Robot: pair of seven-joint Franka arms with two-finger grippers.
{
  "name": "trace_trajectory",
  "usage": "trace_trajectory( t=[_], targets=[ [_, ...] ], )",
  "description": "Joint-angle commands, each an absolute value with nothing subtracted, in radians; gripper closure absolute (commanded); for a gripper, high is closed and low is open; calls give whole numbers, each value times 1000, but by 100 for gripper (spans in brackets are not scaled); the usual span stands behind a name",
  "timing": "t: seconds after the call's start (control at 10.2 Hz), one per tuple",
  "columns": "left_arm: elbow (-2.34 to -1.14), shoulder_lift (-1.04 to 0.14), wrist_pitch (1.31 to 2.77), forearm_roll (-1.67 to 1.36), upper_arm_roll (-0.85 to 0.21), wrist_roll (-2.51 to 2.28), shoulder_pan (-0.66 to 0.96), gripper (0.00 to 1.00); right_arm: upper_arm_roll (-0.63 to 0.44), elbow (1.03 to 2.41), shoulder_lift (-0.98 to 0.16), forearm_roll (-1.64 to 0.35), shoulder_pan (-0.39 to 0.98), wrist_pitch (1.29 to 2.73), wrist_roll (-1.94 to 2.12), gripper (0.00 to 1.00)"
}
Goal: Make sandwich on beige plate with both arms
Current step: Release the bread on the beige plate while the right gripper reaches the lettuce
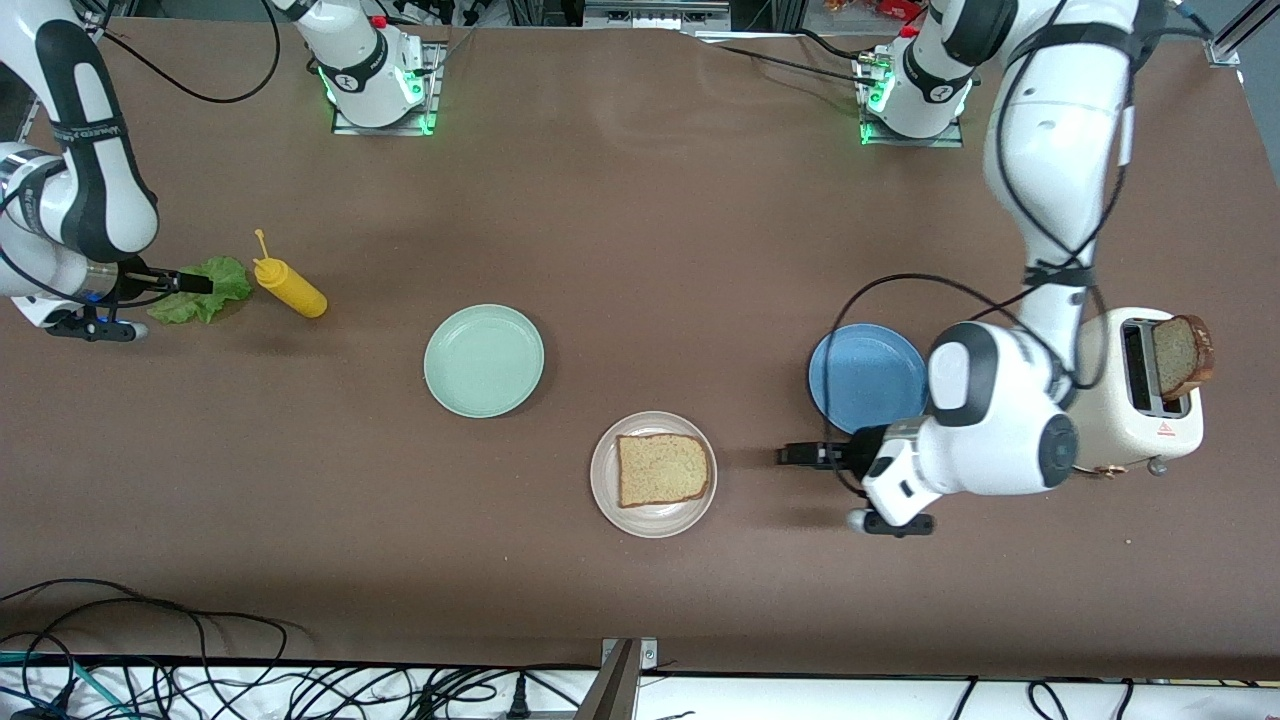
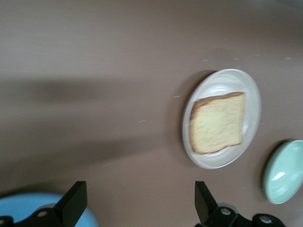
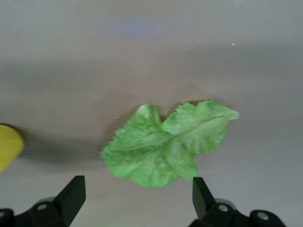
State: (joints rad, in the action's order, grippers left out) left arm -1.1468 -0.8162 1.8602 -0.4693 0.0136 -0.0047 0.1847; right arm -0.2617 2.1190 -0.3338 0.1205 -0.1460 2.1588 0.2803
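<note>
Front view first, since you get all the containers at once: your beige plate (image 1: 653, 474) sits nearest the camera of the three, and it's got one bread slice (image 1: 663, 469) lying flat in it, nothing stacked on that. The green plate (image 1: 484, 360) is beside it toward the right arm's end of the table and a bit farther from the camera, with nothing in it. The blue plate (image 1: 866, 377) is toward the left arm's end, also bare as far as you can see, though the left arm covers one edge of it. The toaster (image 1: 1140, 395) is at the left arm's end of the table, with a second slice (image 1: 1182, 356) poking up out of one slot. The lettuce (image 1: 205, 290) is lying on the bare table at the right arm's end, with the yellow bottle (image 1: 290, 288) on its side just beside it. Your left gripper (image 1: 800, 455) hangs over the table between the beige plate and the blue one, fingers (image 2: 73, 204) spread wide and holding nothing; in the left wrist view you see the bread on its plate ahead of them. Your right gripper (image 1: 190, 283) is at the lettuce's edge, and the right wrist view shows its fingers (image 3: 72, 194) spread with the leaf (image 3: 165, 146) ahead of them, not pinched.
</note>
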Motion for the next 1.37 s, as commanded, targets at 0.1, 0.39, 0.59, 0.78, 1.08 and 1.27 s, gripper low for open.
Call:
trace_trajectory(
  t=[0.1, 0.39, 0.59, 0.78, 1.08, 1.27],
  targets=[
    [-1180, -683, 1679, -164, 12, -29, 109, 0, -262, 2134, -377, 170, -150, 2250, 308, 0],
    [-1180, -574, 1625, -2, 12, -28, 26, 0, -262, 2151, -410, 170, -158, 2293, 308, 0],
    [-1174, -537, 1589, 9, 12, -25, -50, 0, -262, 2152, -426, 170, -161, 2292, 311, 0],
    [-1170, -511, 1560, 15, 14, 24, -96, 0, -262, 2152, -437, 170, -161, 2290, 311, 0],
    [-1172, -509, 1559, 15, 75, 107, -109, 0, -262, 2152, -445, 170, -161, 2287, 311, 21],
    [-1172, -509, 1560, 14, 127, 179, -110, 0, -262, 2152, -445, 170, -163, 2286, 311, 58]
  ],
)
